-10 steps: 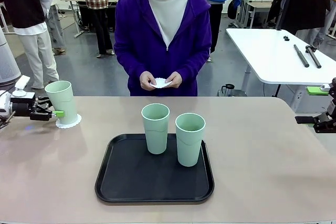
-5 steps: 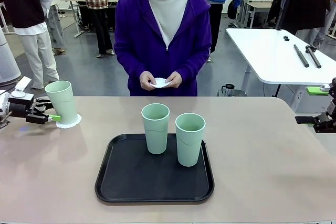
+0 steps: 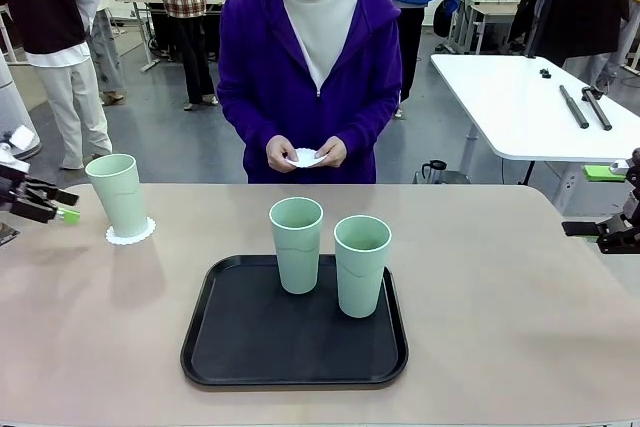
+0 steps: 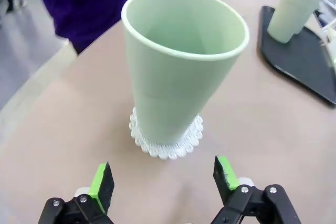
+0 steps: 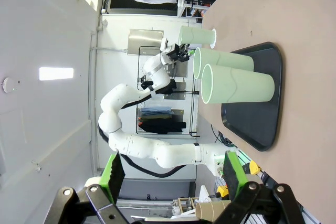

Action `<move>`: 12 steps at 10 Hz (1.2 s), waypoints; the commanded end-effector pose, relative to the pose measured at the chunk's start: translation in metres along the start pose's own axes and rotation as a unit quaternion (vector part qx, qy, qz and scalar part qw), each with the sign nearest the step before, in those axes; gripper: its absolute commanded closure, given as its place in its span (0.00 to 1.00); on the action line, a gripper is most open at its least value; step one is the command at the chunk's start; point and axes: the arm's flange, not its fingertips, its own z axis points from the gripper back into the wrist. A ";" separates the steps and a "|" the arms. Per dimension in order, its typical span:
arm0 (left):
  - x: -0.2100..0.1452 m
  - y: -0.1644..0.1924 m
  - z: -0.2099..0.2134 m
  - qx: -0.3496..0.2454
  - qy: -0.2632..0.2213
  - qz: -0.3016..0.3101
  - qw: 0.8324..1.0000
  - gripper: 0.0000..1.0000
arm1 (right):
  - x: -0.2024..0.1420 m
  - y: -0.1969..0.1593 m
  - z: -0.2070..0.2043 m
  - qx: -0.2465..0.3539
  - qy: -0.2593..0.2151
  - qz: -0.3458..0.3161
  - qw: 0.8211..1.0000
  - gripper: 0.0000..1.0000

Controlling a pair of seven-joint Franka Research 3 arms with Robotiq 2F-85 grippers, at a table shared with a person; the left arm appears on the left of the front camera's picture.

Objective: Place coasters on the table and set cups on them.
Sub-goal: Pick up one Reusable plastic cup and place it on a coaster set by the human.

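Left hand sits at the surface's left edge, fingers spread, nothing between them, just left of the first cup and clear of it. Left wrist view agrees: green pads wide apart, cup ahead, no contact.

First cup stands upright, centred on a coaster on the far-left part of the surface, with the lacy rim showing all round its base.

Black tray is mid-surface, towards the near side. Two more cups stand upright on it side by side, close together; can't tell if they touch.

Behind the far edge, the person's hands hold a second coaster at waist height, off the surface.

Right hand is at the far right edge, above the surface, well apart from the tray. Right wrist view shows its fingers spread and empty.
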 end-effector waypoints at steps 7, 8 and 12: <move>0.160 -0.180 0.054 0.102 0.241 0.066 0.963 0.00 | 0.001 -0.001 0.000 0.005 -0.001 0.007 1.000 0.00; 0.182 -0.194 0.049 0.125 0.259 0.069 0.955 0.00 | 0.001 -0.001 0.000 0.005 -0.001 0.007 1.000 0.00; 0.217 -0.211 0.033 0.177 0.343 0.086 0.918 0.00 | 0.001 -0.001 0.000 0.005 -0.001 0.007 1.000 0.00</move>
